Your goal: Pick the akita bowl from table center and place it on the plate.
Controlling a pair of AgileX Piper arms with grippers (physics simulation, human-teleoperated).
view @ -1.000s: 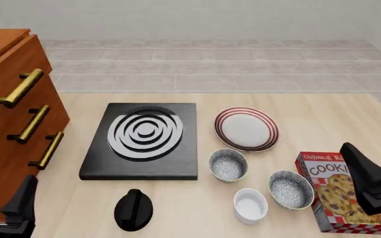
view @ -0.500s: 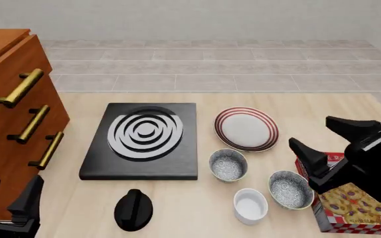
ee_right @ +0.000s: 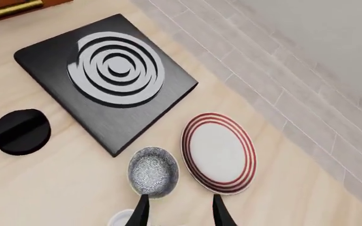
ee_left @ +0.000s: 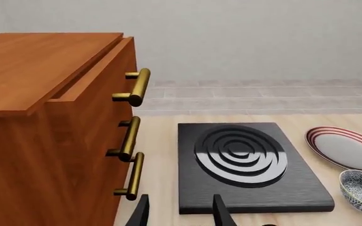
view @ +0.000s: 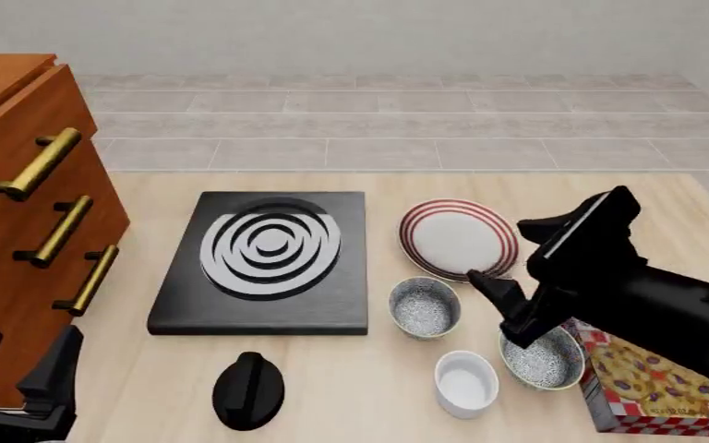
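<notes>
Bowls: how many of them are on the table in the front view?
3. The akita bowl sits just in front of the plate. The white bowl is nearest the camera. The wider speckled bowl is beside it, partly hidden by the right gripper.

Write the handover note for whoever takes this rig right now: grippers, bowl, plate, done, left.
Right gripper: open, empty, above the table between plate and bowls.
Left gripper: open, empty, low by the wooden drawer cabinet.
Akita bowl: on the table beside the stove, just in front of the plate, untouched.
Plate holds nothing.
Done: nothing grasped or placed.
Left: lower onto the akita bowl, not the wider speckled bowl or white bowl; grasp, lift, set on the plate.
</notes>
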